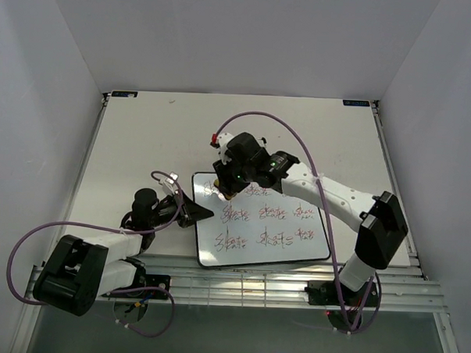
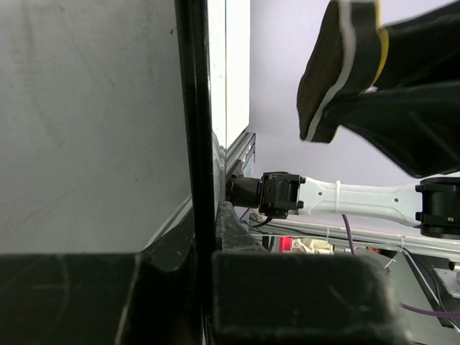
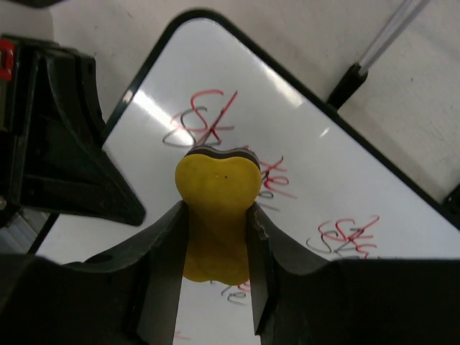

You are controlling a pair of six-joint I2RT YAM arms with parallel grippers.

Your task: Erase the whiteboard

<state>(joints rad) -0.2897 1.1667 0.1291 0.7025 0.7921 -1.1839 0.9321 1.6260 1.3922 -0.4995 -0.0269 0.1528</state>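
The whiteboard (image 1: 265, 225) is tilted, its left side held up off the table, with several red-and-black scribbles across it. My left gripper (image 1: 199, 214) is shut on its left edge; in the left wrist view the black rim (image 2: 194, 108) runs between my fingers (image 2: 230, 230). My right gripper (image 1: 231, 193) is shut on a yellow eraser (image 3: 218, 183) with a dark felt underside. It hangs over the board's top-left scribble (image 3: 205, 122). In the left wrist view the eraser (image 2: 323, 86) looks a little off the board surface. The whiteboard (image 3: 323, 180) fills the right wrist view.
A thin wire stand with a black tip (image 3: 350, 80) lies on the table just beyond the board's far edge. Aluminium rails (image 1: 239, 282) run along the near table edge. White walls enclose the table on three sides. Purple cables loop from both arms.
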